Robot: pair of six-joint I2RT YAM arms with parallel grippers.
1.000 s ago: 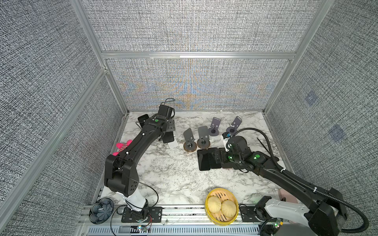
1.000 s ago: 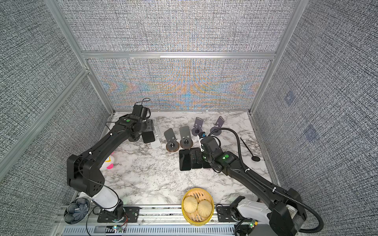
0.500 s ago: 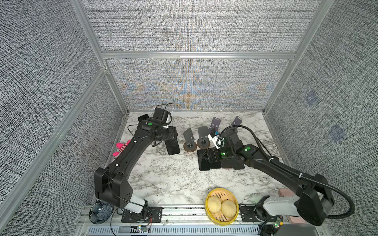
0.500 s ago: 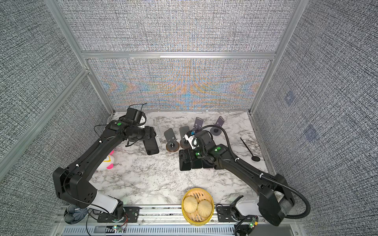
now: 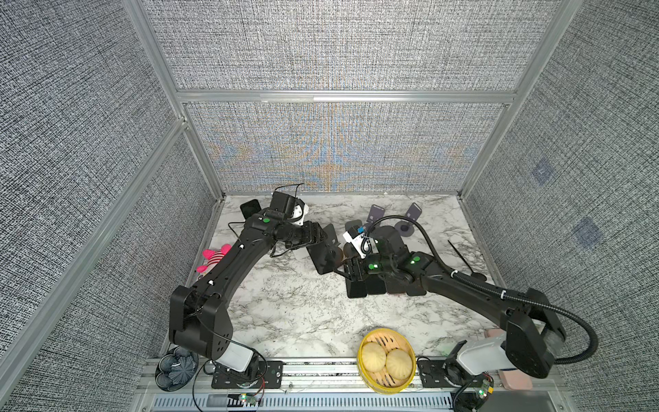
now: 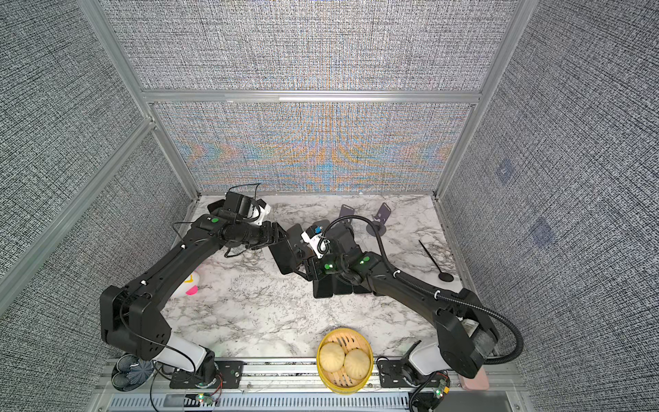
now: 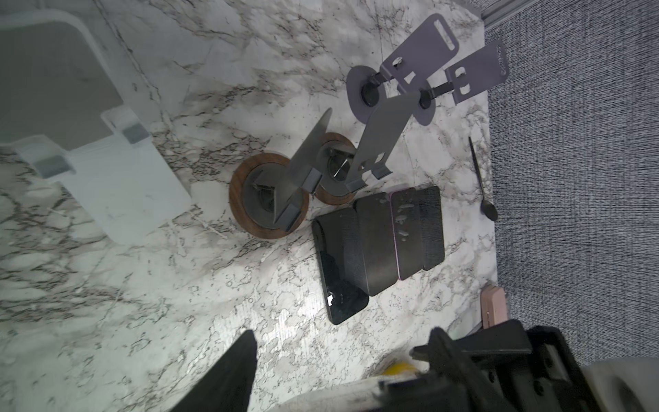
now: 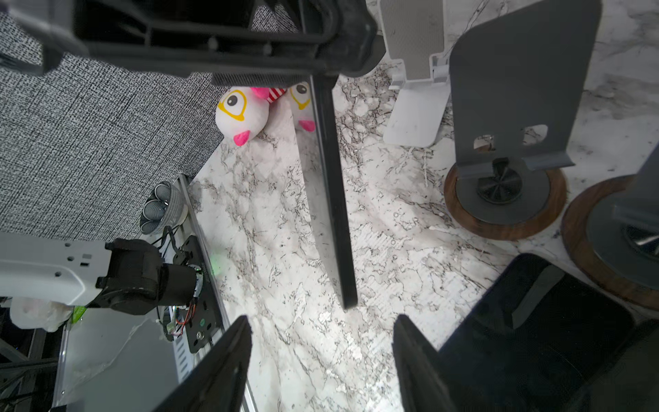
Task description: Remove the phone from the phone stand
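My left gripper (image 5: pixel 317 237) (image 6: pixel 276 235) is shut on the upper end of a black phone (image 5: pixel 322 257) (image 6: pixel 283 258), which hangs above the marble between the two arms. In the right wrist view the phone (image 8: pixel 331 199) shows edge-on, its lower end just ahead of the gap of my right gripper (image 8: pixel 321 317). That gripper is open, and its fingers (image 8: pixel 221 364) touch nothing. In both top views the right gripper (image 5: pixel 344 271) (image 6: pixel 303 269) sits at the phone's lower corner. The white phone stand (image 7: pixel 107 178) (image 8: pixel 417 107) stands bare.
Two grey stands on wooden bases (image 7: pixel 271 199) (image 7: pixel 335 171) and two purple stands (image 7: pixel 420 53) stand at the back. A row of flat phones (image 5: pixel 385 285) lies under the right arm. A bun steamer (image 5: pixel 387 356), plush toy (image 5: pixel 214 257) and black spoon (image 5: pixel 463 260) lie around.
The left arm has carried the phone from the white stand rightward to the middle. The right gripper has swung left from the flat phones to meet it, and its jaws have narrowed.
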